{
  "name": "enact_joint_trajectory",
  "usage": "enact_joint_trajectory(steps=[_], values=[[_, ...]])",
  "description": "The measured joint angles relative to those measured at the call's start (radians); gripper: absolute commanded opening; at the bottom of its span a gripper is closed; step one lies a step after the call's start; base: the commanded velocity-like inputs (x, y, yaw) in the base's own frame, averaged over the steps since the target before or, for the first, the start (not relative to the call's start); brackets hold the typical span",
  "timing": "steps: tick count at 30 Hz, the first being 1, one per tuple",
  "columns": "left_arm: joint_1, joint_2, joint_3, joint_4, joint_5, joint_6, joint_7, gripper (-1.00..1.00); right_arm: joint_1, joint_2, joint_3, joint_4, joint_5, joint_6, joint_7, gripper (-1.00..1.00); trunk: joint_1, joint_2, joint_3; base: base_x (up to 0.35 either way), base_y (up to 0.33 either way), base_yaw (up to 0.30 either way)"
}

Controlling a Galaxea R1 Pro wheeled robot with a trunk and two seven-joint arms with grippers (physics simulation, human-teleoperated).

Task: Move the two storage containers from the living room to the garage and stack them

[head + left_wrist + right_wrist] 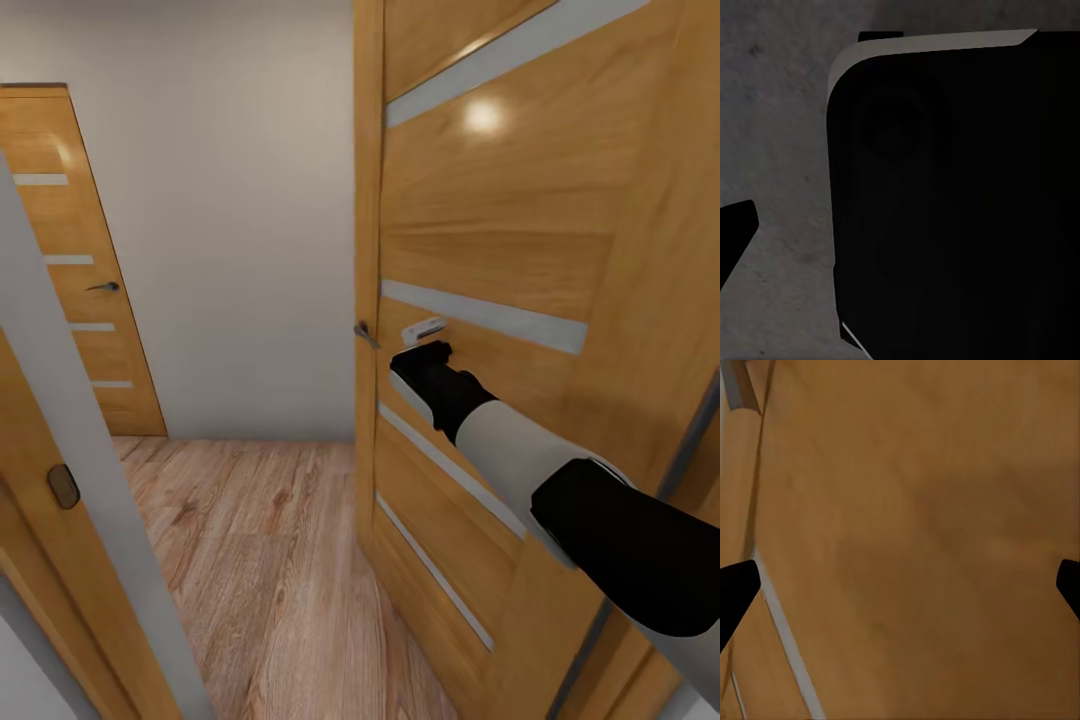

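Right claw (900, 585): spread wide, holding nothing, close to the wooden door (520, 250).
Left claw: cannot tell.
Door handle (366, 334): at 9 o'clock from the claw.
Bins: not here; probably light, stiff; grab a rim.

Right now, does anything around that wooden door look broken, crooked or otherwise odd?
Nothing looks damaged or askew. The wooden door stands open into the hallway, its glass strips intact and its handle in place. The right gripper is open, right up against the door's face; whether it actually touches is unclear. The plank floor looks clean.
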Motion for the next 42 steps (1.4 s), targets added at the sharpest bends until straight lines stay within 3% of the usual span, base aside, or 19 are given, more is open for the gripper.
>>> enact_joint_trajectory(steps=[11, 29, 37, 42], values=[[0.0, 0.0, 0.0, 0.0, 0.0, 0.0, 0.0, 1.0, -0.048, 0.0, -0.006, 0.086, -0.025, -0.01, 0.01, 1.0, 0.0, 0.0, 0.0, 0.0, 0.0, 0.0], [0.0, 0.0, 0.0, 0.0, 0.0, 0.0, 0.0, 1.0, -0.067, 0.0, 0.0, 0.139, -0.001, -0.009, 0.005, 1.0, 0.0, 0.0, 0.0, 0.0, 0.0, 0.0], [0.0, -0.002, 0.0, 0.0, 0.0, 0.0, 0.0, 1.0, -0.065, 0.0, -0.006, 0.015, -0.039, 0.007, 0.026, 1.0, 0.0, 0.0, 0.0, 0.0, 0.0, 0.0], [0.0, -0.003, 0.0, 0.0, 0.0, 0.0, 0.0, 1.0, -0.064, 0.0, -0.007, -0.002, -0.051, 0.01, 0.099, 1.0, 0.0, 0.0, 0.0, 0.0, 0.0, 0.0]])
